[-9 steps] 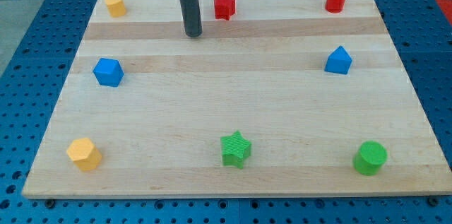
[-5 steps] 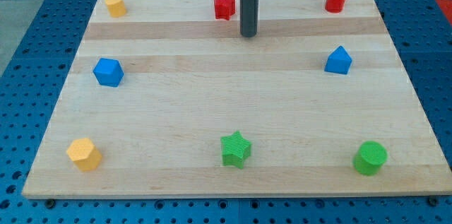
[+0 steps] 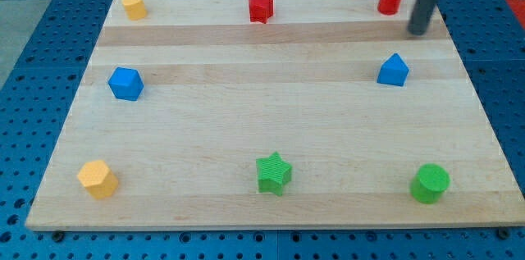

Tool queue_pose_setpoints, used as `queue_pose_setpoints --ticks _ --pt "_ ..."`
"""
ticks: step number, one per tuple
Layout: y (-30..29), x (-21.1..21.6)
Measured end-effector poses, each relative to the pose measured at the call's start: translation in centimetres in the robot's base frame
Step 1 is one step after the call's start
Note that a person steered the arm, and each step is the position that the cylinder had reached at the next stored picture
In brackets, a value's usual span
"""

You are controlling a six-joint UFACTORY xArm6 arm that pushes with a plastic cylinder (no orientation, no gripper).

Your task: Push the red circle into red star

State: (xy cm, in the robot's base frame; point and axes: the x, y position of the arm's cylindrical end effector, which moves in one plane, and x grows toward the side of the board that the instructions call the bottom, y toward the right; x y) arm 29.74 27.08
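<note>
The red circle [image 3: 390, 0] stands near the top right corner of the wooden board [image 3: 271, 120]. The red star [image 3: 261, 7] sits at the top edge, near the middle, well to the left of the circle. My tip [image 3: 419, 32] is at the right of the red circle and a little below it, a short gap away, not touching it. The rod rises from the tip to the view's top edge.
A blue block [image 3: 393, 70] lies just below my tip, on the right. Another blue block [image 3: 125, 84] is at the left. Yellow blocks sit at the top left [image 3: 133, 6] and bottom left [image 3: 98, 179]. A green star [image 3: 274, 173] and green circle [image 3: 429, 183] are near the bottom.
My tip has swept from left of the red star, past it, across the top of the board to just right of the red circle. No block has moved.
</note>
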Motion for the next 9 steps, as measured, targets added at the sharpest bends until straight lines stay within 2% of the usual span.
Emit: queue_pose_setpoints --ticks 1,2,3,4,5,6,7,8,9 --pt "6.2 -3.3" --pt "4.0 -8.5" --pt "-2.1 -9.7" --pt "-10.2 -8.0" --pt "-11.7 -7.3" --pt "-3.7 -7.8" --pt "0.9 -5.6" --pt "-4.4 -4.1" --pt "-12.5 -4.5"
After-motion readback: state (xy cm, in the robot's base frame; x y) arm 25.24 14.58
